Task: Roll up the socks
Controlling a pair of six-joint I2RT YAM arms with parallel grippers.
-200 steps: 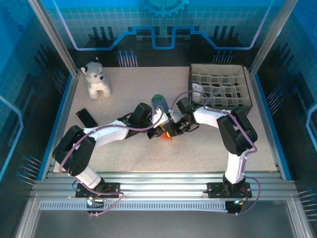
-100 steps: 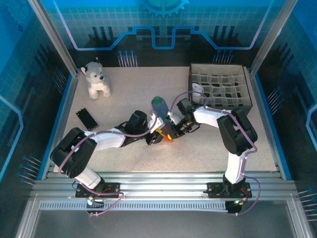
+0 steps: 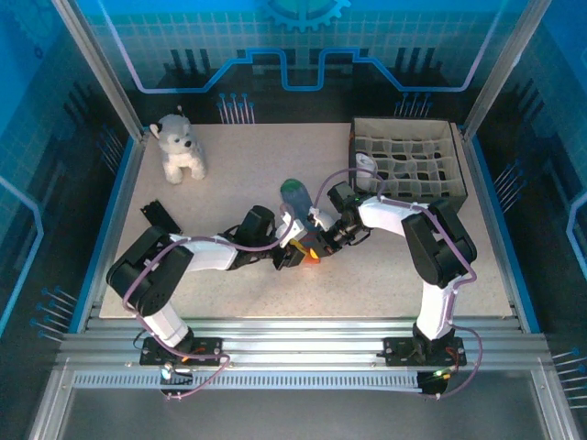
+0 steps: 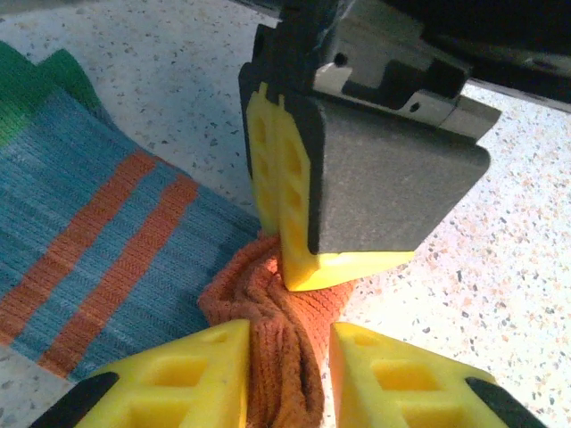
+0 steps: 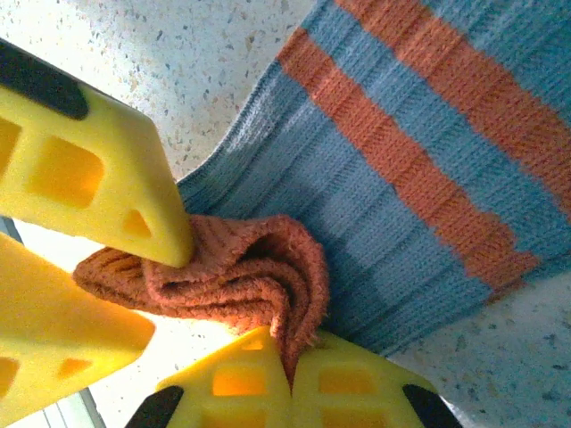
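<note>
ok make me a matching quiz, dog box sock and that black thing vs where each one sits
Things:
1 dog
2 box
3 sock
4 black thing

Places:
a centre
b far left corner
c left edge, nearer than the dog
d far right corner

Pairs: 1-b, 2-d, 3-a, 4-c

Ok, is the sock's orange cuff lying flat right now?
No, the orange cuff is bunched into folds, pinched by the shut right gripper, with the left gripper straddling it.
</note>
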